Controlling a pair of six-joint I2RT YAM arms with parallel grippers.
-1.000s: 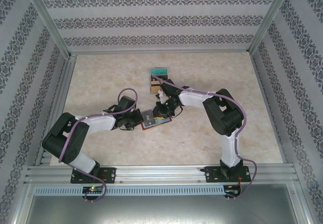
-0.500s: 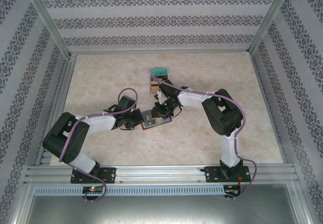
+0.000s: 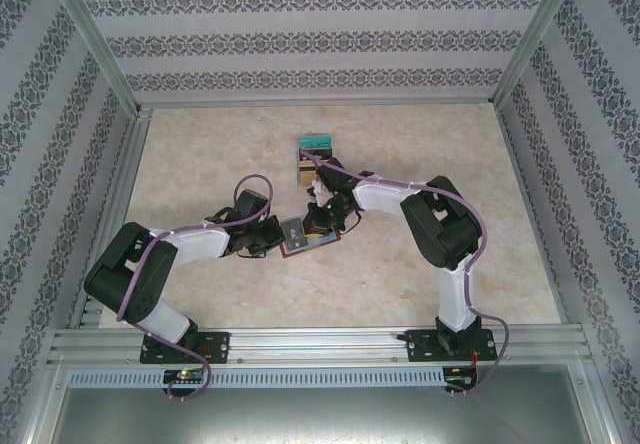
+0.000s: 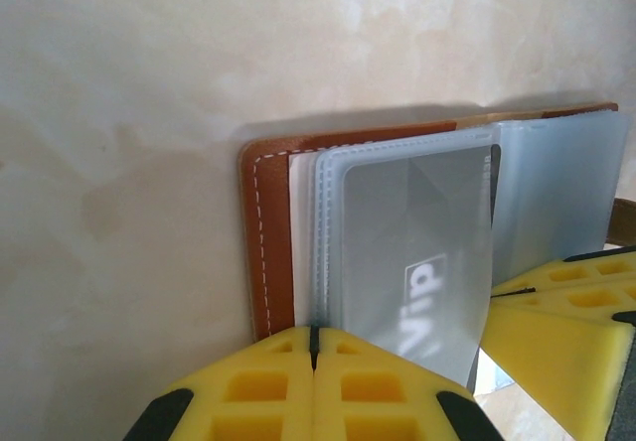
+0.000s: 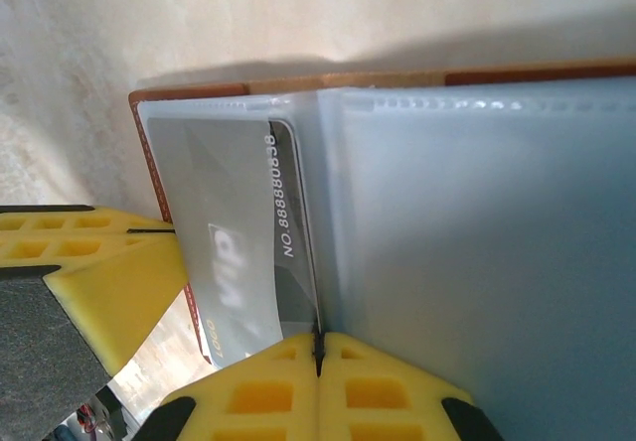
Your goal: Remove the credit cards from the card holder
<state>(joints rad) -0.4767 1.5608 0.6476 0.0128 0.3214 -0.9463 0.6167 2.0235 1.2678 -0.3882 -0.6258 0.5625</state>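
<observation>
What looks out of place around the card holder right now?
The grey card sits askew in the open holder: it slants against the sleeve pages and seems partly pulled out, its edge pinched in the shut right gripper. The left gripper clamps their edge. Nothing else stands out.

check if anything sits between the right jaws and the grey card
Only the frosted sleeve page covers most of the grey card; its numbered edge strip looks bare. The right jaws are closed right at that edge.
</observation>
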